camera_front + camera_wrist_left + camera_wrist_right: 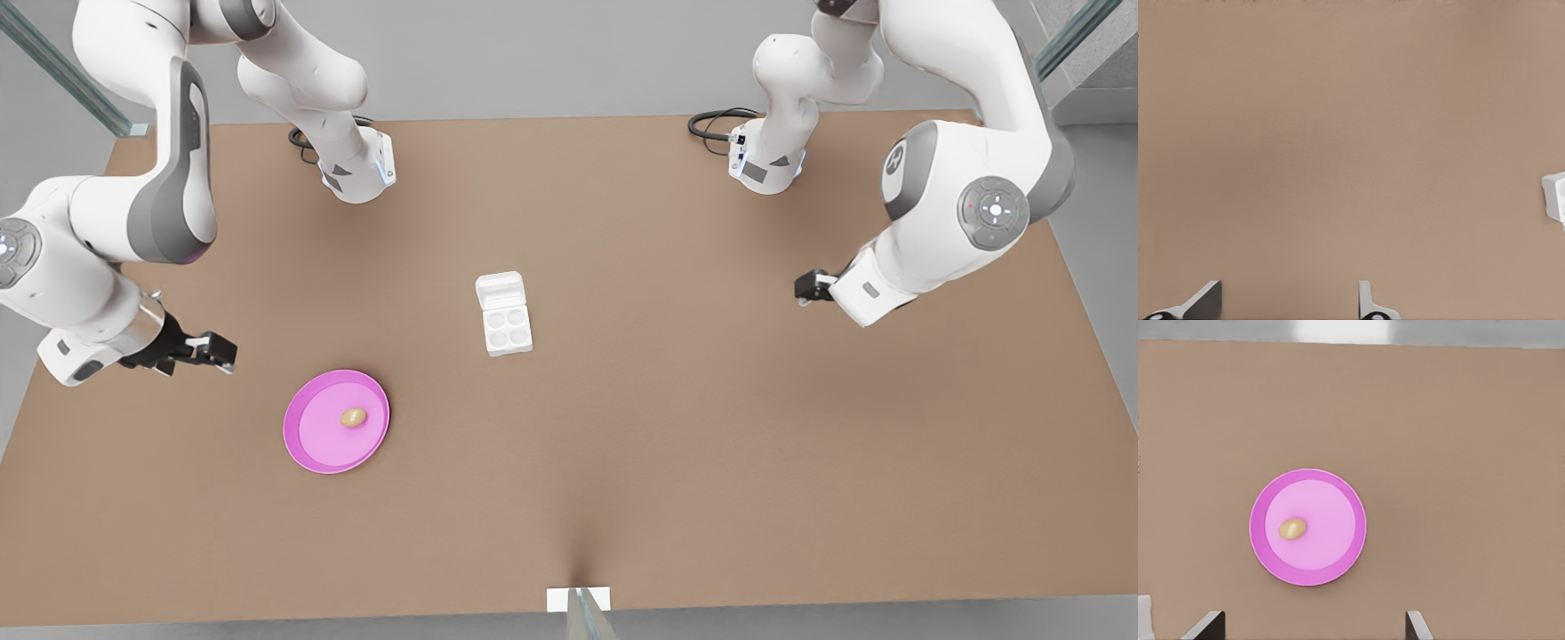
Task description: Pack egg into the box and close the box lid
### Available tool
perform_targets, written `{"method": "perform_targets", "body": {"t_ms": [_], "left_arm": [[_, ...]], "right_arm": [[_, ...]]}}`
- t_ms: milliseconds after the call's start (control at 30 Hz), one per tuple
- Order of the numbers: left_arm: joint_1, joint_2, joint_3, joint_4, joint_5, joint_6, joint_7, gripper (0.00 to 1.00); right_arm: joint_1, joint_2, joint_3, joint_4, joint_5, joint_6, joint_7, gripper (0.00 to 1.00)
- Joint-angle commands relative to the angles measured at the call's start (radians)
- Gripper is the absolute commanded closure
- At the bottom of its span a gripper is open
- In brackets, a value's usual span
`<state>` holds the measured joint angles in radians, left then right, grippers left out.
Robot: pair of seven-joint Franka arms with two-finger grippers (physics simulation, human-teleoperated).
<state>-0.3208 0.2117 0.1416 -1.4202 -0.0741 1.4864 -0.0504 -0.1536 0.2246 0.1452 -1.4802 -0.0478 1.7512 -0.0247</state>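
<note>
- Brown and matte, the table [711, 427] carries everything we see, and we go across it from the front view's left to its right.
- At the front view's far left we find the right gripper [218, 351], hanging above the table beside the pink plate [307, 444]; its fingers [1211, 623] are spread apart with nothing between them, and its wrist view looks down on that plate [1268, 553].
- On the plate we see the egg [354, 418], small and tan, lying a little off the plate's middle, untouched; in the right wrist view the egg [1292, 529] sits apart from the rim.
- Near the table's middle, well apart from the plate, we find the box [507, 331], white, its four round cups empty.
- The box lid [499, 290] lies folded open on the side away from the camera, still joined to the cup tray.
- At the front view's right we find the left gripper [811, 286], waiting above bare table well apart from the box; its fingers [1205, 300] stand released and empty, and an edge of the box [1553, 197] shows in its wrist view.
</note>
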Motion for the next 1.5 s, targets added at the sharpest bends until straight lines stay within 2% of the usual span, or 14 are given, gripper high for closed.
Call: {"method": "perform_targets", "body": {"t_ms": [0, 133, 200, 233, 300, 433, 533, 600, 700, 1033, 1200, 1267, 1467], "left_arm": [[-0.004, 0.017, -0.002, 0.018, 0.002, 0.048, -0.054, 0.00], [-0.014, 0.011, 0.001, 0.020, 0.045, 0.035, -0.049, 0.00], [-0.021, 0.015, 0.001, 0.017, 0.046, 0.011, -0.054, 0.00], [-0.021, 0.017, 0.001, 0.017, 0.046, 0.012, -0.054, 0.00], [-0.018, 0.020, 0.001, 0.017, 0.048, 0.011, -0.058, 0.00], [-0.020, 0.028, 0.001, 0.015, 0.059, 0.011, -0.078, 0.00], [-0.020, 0.029, 0.001, 0.015, 0.062, 0.011, -0.078, 0.00], [-0.021, 0.029, 0.001, 0.017, 0.062, 0.000, -0.080, 0.00], [-0.024, 0.029, 0.000, 0.027, 0.050, 0.006, -0.083, 0.00], [-0.018, 0.003, -0.023, 0.087, -0.041, -0.120, -0.065, 0.00], [-0.024, 0.002, -0.028, 0.115, -0.033, -0.127, -0.066, 0.00], [-0.024, -0.006, -0.088, 0.129, -0.032, -0.127, -0.075, 0.00], [-0.017, -0.006, -0.085, 0.129, -0.035, -0.126, -0.068, 0.00]], "right_arm": [[0.002, -0.001, 0.001, 0.001, 0.000, 0.064, -0.020, 0.00], [0.037, 0.119, 0.031, 0.012, 0.016, 0.074, 0.028, 0.00], [0.077, 0.240, 0.034, 0.018, -0.001, 0.080, 0.057, 0.00], [0.078, 0.334, 0.036, 0.101, 0.000, 0.082, 0.058, 0.00], [0.129, 0.476, 0.025, 0.144, -0.001, 0.312, 0.060, 0.00], [0.129, 0.440, 0.027, 0.009, -0.003, 0.360, 0.071, 0.00], [0.149, 0.430, 0.024, -0.110, -0.003, 0.496, 0.072, 0.00], [0.189, 0.280, 0.022, -0.307, -0.003, 0.539, 0.108, 0.00], [0.135, 0.191, 0.020, -0.420, -0.009, 0.626, 0.108, 0.00], [0.127, 0.315, 0.004, -0.422, -0.033, 0.728, 0.117, 0.00], [0.127, 0.358, -0.006, -0.419, -0.080, 0.763, 0.117, 0.00], [0.127, 0.372, -0.007, -0.420, -0.089, 0.774, 0.117, 0.00], [0.127, 0.403, -0.007, -0.419, -0.098, 0.803, 0.117, 0.00]]}}
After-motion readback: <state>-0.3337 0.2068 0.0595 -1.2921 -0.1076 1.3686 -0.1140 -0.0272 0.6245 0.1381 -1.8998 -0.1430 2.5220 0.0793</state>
